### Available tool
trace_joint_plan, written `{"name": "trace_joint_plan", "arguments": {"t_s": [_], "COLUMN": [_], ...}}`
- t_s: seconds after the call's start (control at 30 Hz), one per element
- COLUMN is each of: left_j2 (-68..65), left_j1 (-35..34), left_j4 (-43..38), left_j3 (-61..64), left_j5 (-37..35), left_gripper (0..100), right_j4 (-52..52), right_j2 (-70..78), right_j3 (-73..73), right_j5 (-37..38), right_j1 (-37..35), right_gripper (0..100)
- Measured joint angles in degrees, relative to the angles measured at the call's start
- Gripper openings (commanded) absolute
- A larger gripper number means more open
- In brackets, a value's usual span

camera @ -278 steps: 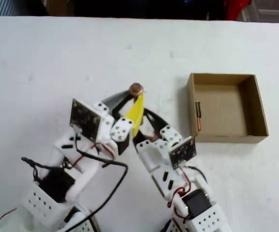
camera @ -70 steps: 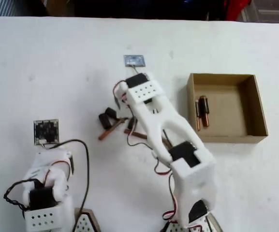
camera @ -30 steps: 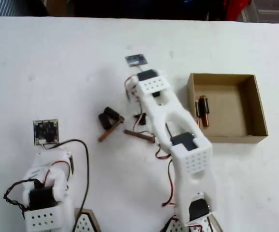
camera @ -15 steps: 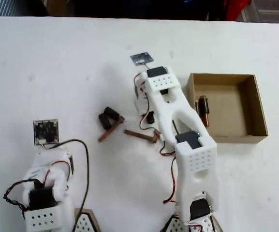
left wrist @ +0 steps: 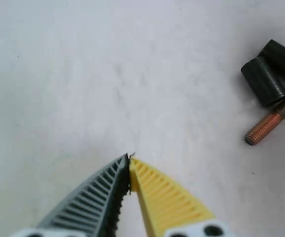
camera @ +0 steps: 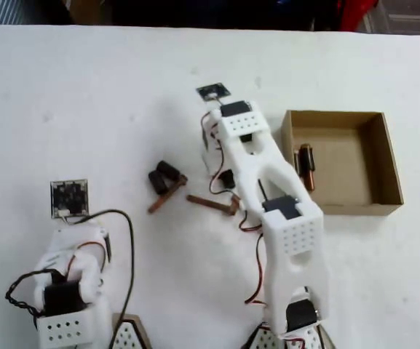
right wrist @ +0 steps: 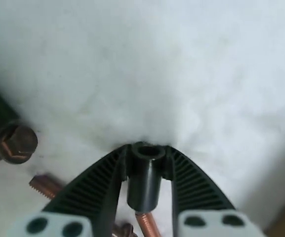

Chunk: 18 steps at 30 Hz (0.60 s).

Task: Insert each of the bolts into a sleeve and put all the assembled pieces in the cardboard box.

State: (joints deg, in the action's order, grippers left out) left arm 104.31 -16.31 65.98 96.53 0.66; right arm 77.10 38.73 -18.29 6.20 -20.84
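Black sleeve point(right wrist: 145, 180) pinched in right gripper point(right wrist: 146, 148), left gripper point(left wrist: 130, 161) closed abv table point(left wrist: 132, 59).

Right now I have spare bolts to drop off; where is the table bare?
Bare: the wide table stretch left of the loose sleeves, beyond the left arm; also right of the cardboard box. Crowded: sleeves, bolts and right arm beside the box.
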Motion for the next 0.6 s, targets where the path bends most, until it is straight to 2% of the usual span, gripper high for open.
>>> {"name": "trace_joint_plan", "arguments": {"t_s": [0.33, 0.6], "left_j2": [0.0, 0.0], "left_j1": [0.0, 0.0], "left_j4": [0.0, 0.0], "left_j3": [0.0, 0.5], "left_j5": [0.0, 0.0], "left_gripper": [2, 2], "right_j4": [0.0, 5.6], "right_j2": [0.2, 0.7], "right_j3": [-0.1, -4.2], "right_j5": [0.0, 0.0], "right_j1": [0.2, 0.6], "right_gripper": [1.4, 1.9]}}
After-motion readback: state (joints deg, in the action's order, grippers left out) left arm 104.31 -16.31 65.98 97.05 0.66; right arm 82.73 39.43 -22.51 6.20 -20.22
